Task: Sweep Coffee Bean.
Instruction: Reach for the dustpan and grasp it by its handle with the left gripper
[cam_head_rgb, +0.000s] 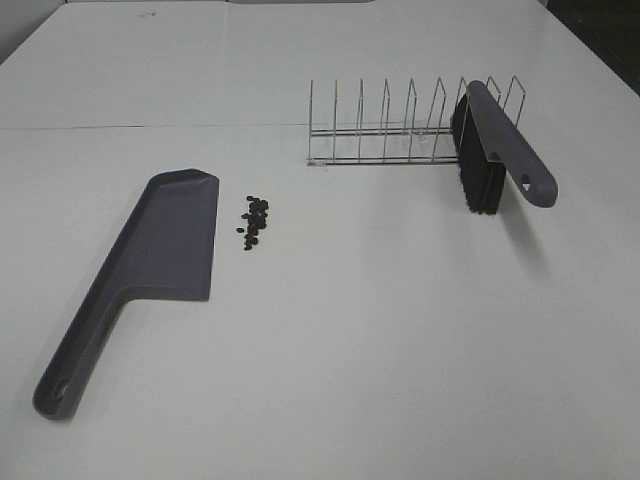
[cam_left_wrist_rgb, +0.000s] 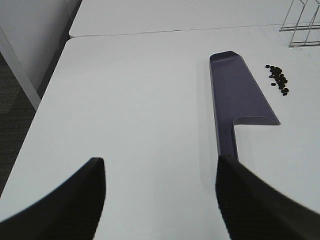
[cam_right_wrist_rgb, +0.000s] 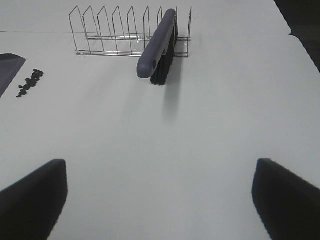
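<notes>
Here, the left gripper (cam_left_wrist_rgb: 160, 165) hangs over the white table (cam_head_rgb: 400, 350) with its two dark fingers (cam_left_wrist_rgb: 85, 195) partly open. Nothing is between them but bare tabletop. The right gripper (cam_right_wrist_rgb: 160, 165) is wide open and has hold of nothing, its fingers (cam_right_wrist_rgb: 35, 195) well apart above the table. Neither gripper appears in the exterior high view.

Beyond the left gripper lies the grey dustpan (cam_left_wrist_rgb: 240, 90), flat on the table. Its long handle reaches back toward that gripper's right finger, and its tray points away from it. In the exterior high view the dustpan sits on the left, handle toward the near left corner.

The coffee bean (cam_head_rgb: 254, 220) cluster lies on the table just beside the tray's right edge, close to it but not touching. The beans form a small loose heap, a few strung out toward the near side. They lie between the dustpan and the wire rack (cam_head_rgb: 370, 160), nearer the dustpan.

Well ahead of the right gripper stands the rack, a row of upright wire loops on a low frame. The brush (cam_right_wrist_rgb: 157, 45) rests in its right end, tilted. The black bristles point down to the table, and the grey handle juts out over the table toward the near side, with a hanging hole at its tip. A thin seam runs across the table past the rack.
</notes>
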